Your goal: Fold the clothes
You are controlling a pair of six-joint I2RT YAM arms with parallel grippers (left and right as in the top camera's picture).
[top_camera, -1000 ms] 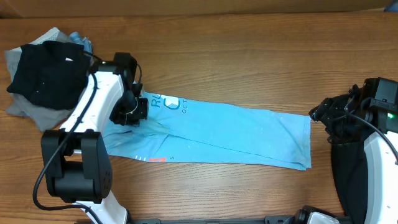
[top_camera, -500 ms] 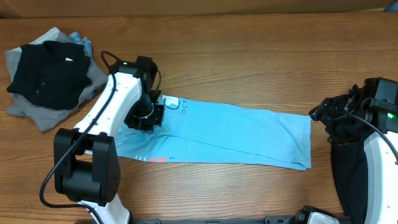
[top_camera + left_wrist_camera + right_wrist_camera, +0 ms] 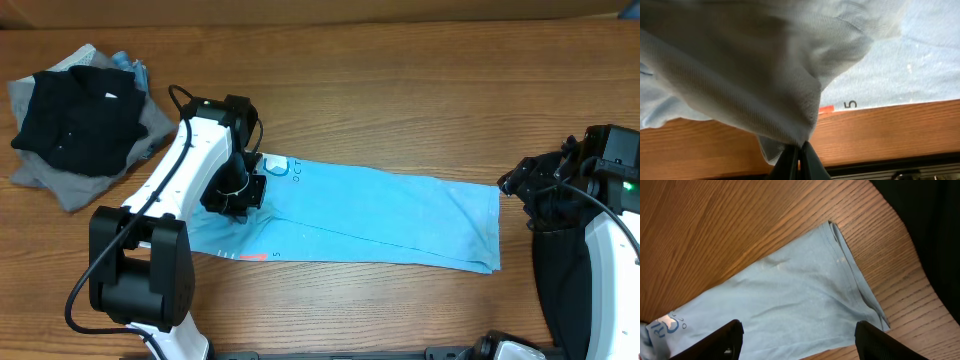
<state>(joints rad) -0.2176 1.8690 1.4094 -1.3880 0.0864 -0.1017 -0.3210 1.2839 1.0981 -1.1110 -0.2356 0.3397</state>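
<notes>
Overhead shows the left gripper [image 3: 238, 192], pinching the end of the light blue T-shirt [image 3: 400, 215], has carried it rightward, hiding most of the lettering [image 3: 285, 168]. The lengthwise fold is likely underway. The right gripper [image 3: 512, 181] stays spread, the shirt's hem just beside it.

Table [image 3: 400, 100]: wood top, brown, grain running left-right in the overhead view, surface looked bare and matte. Same plank grain showed in both wrist views, diagonal in the right one. Pale tan band [image 3: 300, 8] ran along the far edge of the table, full width; couldn't tell what it was made of. Dark rail [image 3: 890, 167] sat just below the near table edge, partly cropped.
</notes>
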